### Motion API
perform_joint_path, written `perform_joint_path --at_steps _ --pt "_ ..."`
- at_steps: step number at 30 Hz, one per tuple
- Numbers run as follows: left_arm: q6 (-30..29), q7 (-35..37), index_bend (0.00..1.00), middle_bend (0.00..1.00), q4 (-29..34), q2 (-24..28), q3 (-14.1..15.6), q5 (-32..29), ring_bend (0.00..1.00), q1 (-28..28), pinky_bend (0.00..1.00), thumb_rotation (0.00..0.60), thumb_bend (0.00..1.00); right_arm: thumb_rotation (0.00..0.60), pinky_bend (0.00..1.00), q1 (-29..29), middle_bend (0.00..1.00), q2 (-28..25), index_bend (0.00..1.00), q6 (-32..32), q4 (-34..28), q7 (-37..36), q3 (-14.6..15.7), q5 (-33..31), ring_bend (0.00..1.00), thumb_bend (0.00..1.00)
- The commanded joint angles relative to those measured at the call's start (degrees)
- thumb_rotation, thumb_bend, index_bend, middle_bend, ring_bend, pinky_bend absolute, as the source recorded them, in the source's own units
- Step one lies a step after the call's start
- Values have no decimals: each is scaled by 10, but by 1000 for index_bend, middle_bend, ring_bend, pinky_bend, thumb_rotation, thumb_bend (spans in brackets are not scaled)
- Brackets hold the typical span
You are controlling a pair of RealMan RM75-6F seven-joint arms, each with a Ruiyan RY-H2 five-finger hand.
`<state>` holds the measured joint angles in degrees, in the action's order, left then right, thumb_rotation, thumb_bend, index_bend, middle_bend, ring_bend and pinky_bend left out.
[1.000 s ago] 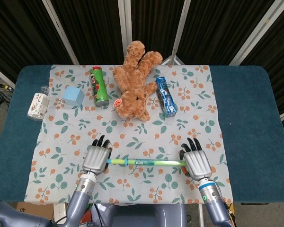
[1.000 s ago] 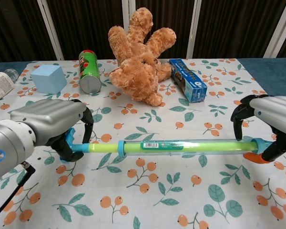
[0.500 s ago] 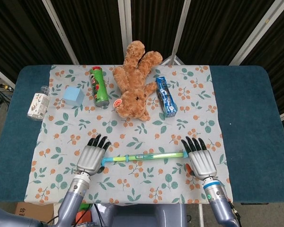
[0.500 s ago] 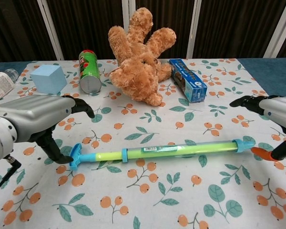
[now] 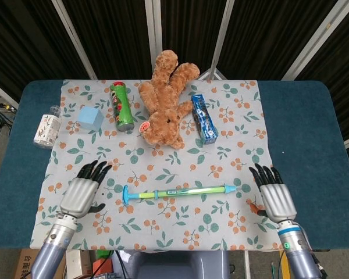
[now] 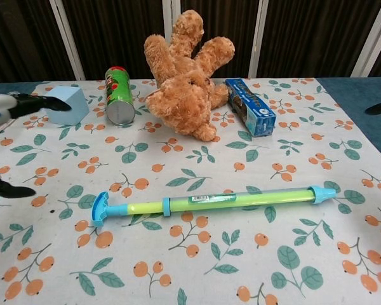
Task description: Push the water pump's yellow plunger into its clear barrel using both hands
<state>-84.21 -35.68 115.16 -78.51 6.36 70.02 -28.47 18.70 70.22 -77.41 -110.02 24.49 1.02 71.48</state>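
The water pump [image 5: 177,192] [image 6: 209,202] lies flat on the floral cloth, its yellow plunger inside the clear barrel [image 6: 241,199]. Its blue T-handle [image 5: 125,196] [image 6: 100,209] points left and its blue cap [image 6: 321,194] right. My left hand [image 5: 81,192] hovers left of the handle, fingers spread, touching nothing. Only dark fingers and a bit of its silver palm show at the chest view's left edge. My right hand [image 5: 274,196] is right of the cap, fingers spread and empty; in the chest view just a fingertip [image 6: 380,108] shows at the right edge.
At the back of the cloth lie a brown plush bear [image 5: 164,99], a green chip can [image 5: 121,105], a light blue cube [image 5: 91,117] and a blue toothpaste box [image 5: 203,118]. A small bottle [image 5: 46,128] lies on the blue table [image 5: 308,145] at the far left.
Both hands have let go of the pump and drawn outward, left hand leftward, right hand rightward. The pump has dropped to lie on the cloth.
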Motion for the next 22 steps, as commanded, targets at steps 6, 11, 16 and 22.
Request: perform_joint_path --at_steps 6,11,16,22 --pt "-106 197 30 7 -103 124 95 191 0 124 74 600 1 600 0 -96 0 -86 0 -95 65 -160 47 128 0 253" --pt "-151 251 10 0 -173 131 97 217 0 173 73 600 0 600 0 -134 0 -83 0 -161 124 -221 51 184 0 252" --pt "-160 281 0 0 -199 136 80 213 0 200 68 600 1 600 0 -152 0 -84 0 -165 135 -253 50 184 0 253" --pt "-148 283 0 0 -212 130 51 207 0 208 62 600 0 600 0 -152 0 -86 0 -138 127 -234 43 174 0 253"
